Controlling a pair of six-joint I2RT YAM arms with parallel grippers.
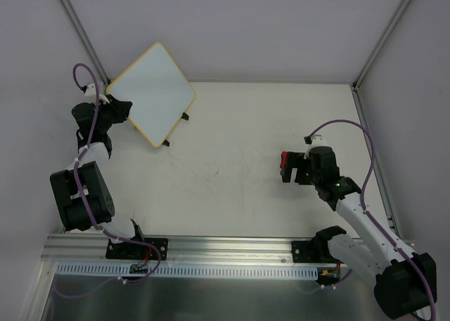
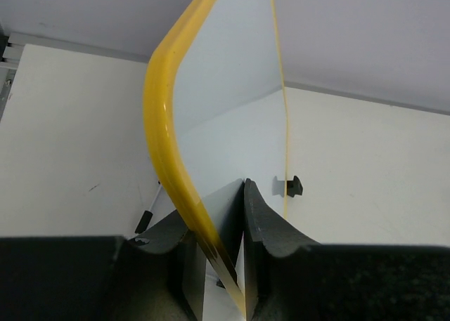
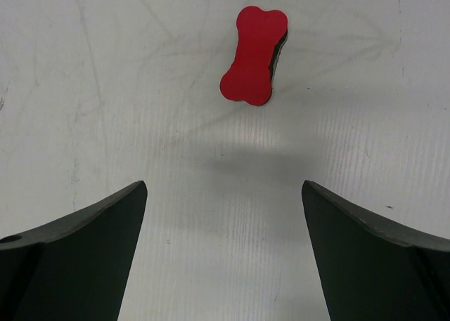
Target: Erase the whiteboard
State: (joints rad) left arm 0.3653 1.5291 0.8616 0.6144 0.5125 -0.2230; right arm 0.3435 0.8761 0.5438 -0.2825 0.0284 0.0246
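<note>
Upper left, the left gripper [image 1: 123, 111] pinches the whiteboard [image 1: 151, 89] by its yellow edge. A weak pinch could drop it. The right gripper [image 3: 225, 215] hangs wide open above the red eraser [image 3: 253, 54].

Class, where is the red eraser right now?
The eraser lies right of centre on the table in the top view, just ahead of the open right gripper.

Left arm [image 1: 83, 194] and right arm [image 1: 365, 223], white links, bulky black joints, purple cables [image 1: 344, 121] looping off both wrists, matte black wedge fingers [image 3: 70, 258], green light [image 1: 342, 184] glowing.
</note>
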